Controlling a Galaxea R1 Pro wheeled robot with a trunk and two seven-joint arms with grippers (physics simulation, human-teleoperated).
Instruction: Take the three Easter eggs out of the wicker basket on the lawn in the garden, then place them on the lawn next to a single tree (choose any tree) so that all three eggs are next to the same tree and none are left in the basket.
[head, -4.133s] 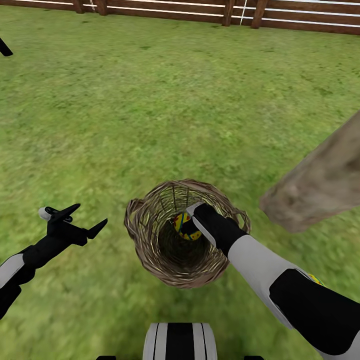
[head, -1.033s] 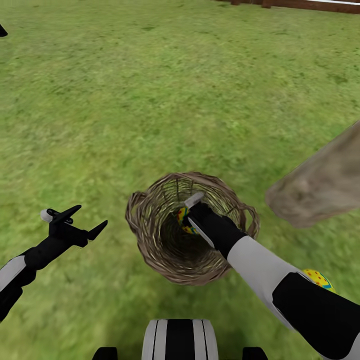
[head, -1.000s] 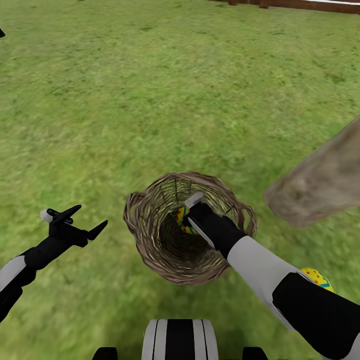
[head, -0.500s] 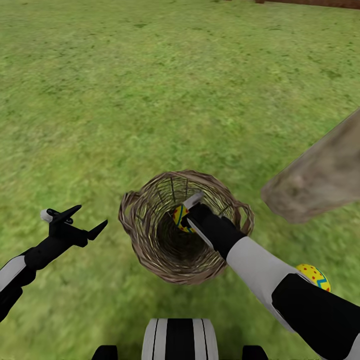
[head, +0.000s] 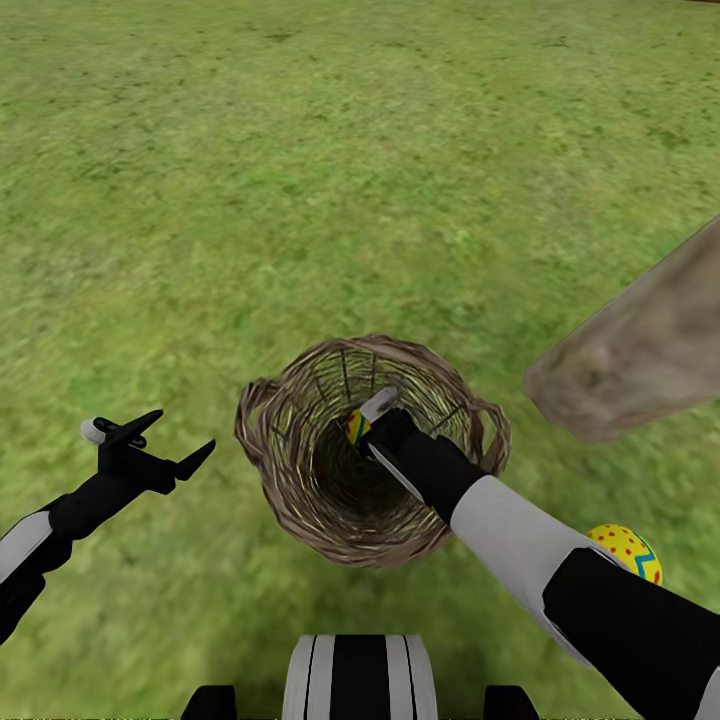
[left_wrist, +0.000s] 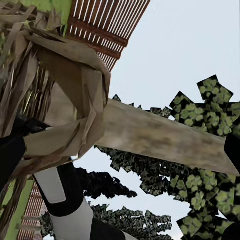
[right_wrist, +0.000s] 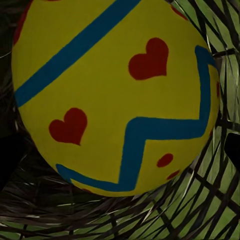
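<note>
My right claw is open over a yellow zigzag-banded Easter egg inside the round brown wicker basket; my left claw hangs apart.

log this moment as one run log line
right gripper: in wicker basket, at egg, open | left gripper: open, idle | second egg: on lawn near tree
</note>
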